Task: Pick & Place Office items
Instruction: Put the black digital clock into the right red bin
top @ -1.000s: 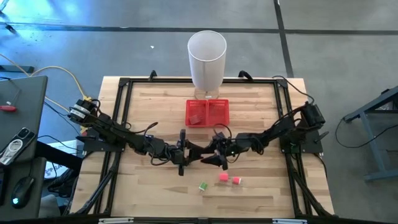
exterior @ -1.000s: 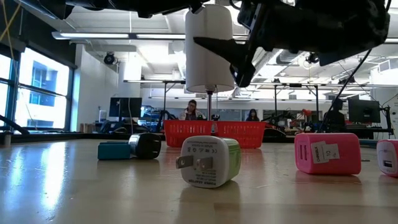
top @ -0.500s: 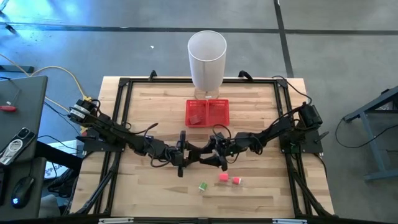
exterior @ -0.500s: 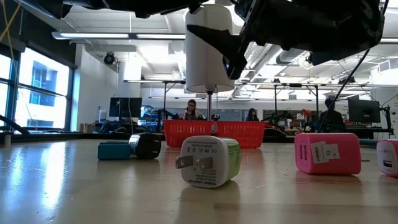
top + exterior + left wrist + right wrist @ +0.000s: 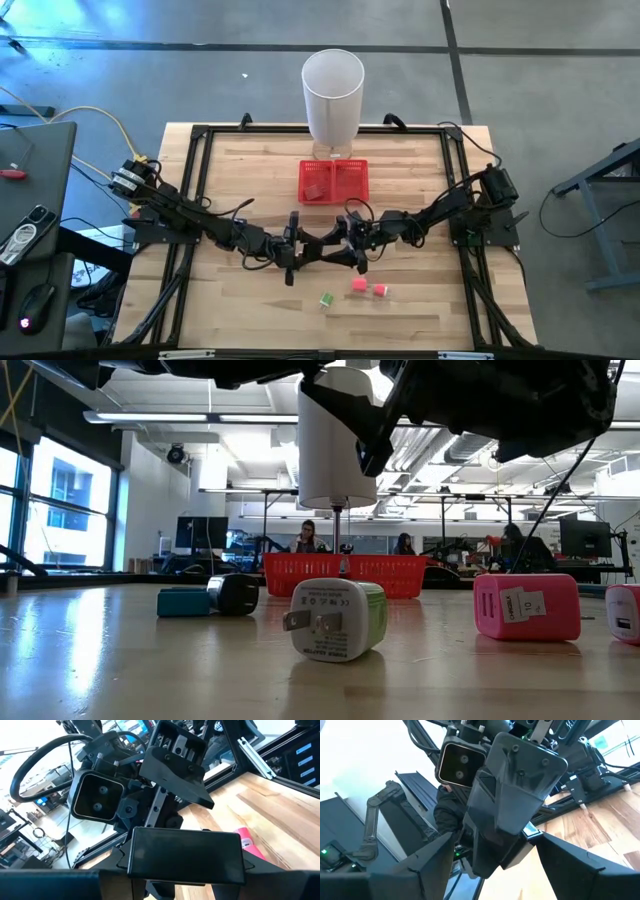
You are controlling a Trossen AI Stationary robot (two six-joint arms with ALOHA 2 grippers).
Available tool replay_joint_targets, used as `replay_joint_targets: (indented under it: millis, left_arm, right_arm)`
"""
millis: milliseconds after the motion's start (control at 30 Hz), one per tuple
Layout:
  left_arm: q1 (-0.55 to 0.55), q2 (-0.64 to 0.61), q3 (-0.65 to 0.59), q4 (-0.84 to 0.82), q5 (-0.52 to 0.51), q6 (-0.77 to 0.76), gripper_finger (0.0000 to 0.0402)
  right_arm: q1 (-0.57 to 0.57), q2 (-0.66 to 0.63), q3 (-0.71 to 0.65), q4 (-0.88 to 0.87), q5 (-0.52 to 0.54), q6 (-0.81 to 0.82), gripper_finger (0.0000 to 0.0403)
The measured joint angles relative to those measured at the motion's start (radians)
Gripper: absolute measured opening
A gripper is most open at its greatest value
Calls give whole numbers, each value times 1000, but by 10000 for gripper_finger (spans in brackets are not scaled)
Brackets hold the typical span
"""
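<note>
In the high view my two grippers meet nose to nose over the table's middle, the left gripper (image 5: 298, 246) and the right gripper (image 5: 346, 244). A dark block (image 5: 185, 852) fills the left gripper's mouth. The right gripper (image 5: 495, 836) is open, its fingers standing on either side of the left gripper's tip without touching. On the table rest a green-white plug block (image 5: 338, 620), a pink block (image 5: 527, 606), another pink one (image 5: 380, 290), a blue block (image 5: 182, 601) and a dark one (image 5: 235, 593). A red piece (image 5: 315, 188) lies in the tray. My left gripper is shut on the dark block (image 5: 185, 852), which sits crosswise in front of its wrist camera. The block is up in the air, clear of the table. The fingers are hidden behind the block, so which faces they press does not show.
The red mesh tray (image 5: 350, 180) lies just beyond the grippers, and the tall white bin (image 5: 333, 95) stands behind it at the far edge. A black frame (image 5: 190, 180) rings the tabletop. Bare wood lies along the near edge around the loose blocks. People sit in the room behind.
The right gripper has risen and moved a little toward the left gripper, staying open. The blocks on the table have not moved.
</note>
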Motion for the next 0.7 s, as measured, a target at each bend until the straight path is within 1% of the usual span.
replay_joint_targets:
  millis: [367, 700]
  left_arm:
    - [1, 0, 0, 6, 7, -1, 149]
    - [2, 0, 0, 2, 0, 1, 149]
  right_arm:
    - [-2, 1, 35, -15, -34, -54, 270]
    - [-14, 1, 35, -9, -42, -48, 270]
